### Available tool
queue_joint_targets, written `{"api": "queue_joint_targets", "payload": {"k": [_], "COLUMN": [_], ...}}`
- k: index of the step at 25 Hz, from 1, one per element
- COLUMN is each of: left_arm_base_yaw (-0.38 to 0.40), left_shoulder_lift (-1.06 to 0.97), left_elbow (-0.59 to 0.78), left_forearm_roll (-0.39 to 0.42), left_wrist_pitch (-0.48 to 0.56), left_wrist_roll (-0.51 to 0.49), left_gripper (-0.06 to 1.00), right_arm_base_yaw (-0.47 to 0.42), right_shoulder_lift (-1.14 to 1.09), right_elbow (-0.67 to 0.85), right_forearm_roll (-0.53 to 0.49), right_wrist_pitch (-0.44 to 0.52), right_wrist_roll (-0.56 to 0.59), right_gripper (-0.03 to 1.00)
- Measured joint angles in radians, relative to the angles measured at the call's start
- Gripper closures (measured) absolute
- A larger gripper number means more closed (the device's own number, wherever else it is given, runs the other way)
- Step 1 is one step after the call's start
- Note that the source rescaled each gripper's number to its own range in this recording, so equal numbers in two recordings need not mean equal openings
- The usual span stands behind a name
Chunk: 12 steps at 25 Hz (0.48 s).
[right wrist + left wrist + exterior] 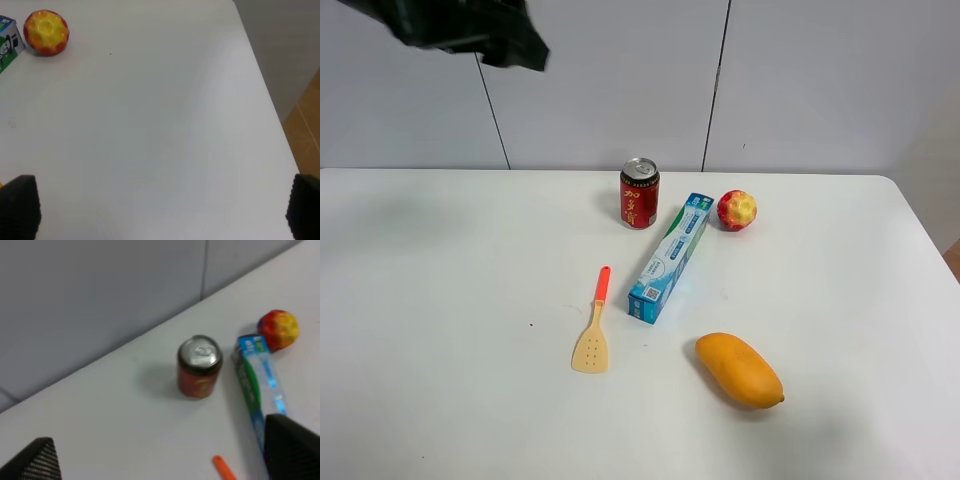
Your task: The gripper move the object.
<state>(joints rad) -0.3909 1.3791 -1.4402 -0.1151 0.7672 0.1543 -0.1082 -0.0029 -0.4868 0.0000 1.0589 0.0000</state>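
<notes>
The object, a long blue, white and green toothpaste carton (670, 258), lies flat near the middle of the white table, angled from front left to back right. The left wrist view shows it (257, 385) beside the red can. The right wrist view shows only one corner (7, 42). My left gripper (162, 460) is open and empty, high above the table's back left, well away from the carton. Its arm shows as a blurred black shape (470, 35). My right gripper (162, 207) is open and empty over the table's right part.
A red can (640, 193) stands just behind the carton's left side. A red-yellow apple (737, 210) sits at its far end. An orange spatula (595, 325) lies left of it, a mango (738, 370) in front right. The table's right edge (265, 100) is near.
</notes>
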Motion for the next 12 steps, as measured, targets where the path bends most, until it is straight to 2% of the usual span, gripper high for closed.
{"api": "queue_joint_targets", "payload": {"k": [6, 12], "left_arm_base_yaw": [0.192, 0.368], "left_shoulder_lift": [-0.354, -0.792], "left_elbow": [0.205, 0.477], "left_forearm_roll": [0.065, 0.072], "left_wrist_pitch": [0.157, 0.252], "left_wrist_roll": [0.004, -0.025], "left_gripper": [0.26, 0.26], "right_arm_base_yaw": [0.0, 0.0], "right_shoulder_lift": [0.0, 0.0], "right_elbow": [0.0, 0.0], "right_forearm_roll": [0.0, 0.0], "right_wrist_pitch": [0.0, 0.0], "right_wrist_roll": [0.0, 0.0], "right_gripper": [-0.03, -0.03]}}
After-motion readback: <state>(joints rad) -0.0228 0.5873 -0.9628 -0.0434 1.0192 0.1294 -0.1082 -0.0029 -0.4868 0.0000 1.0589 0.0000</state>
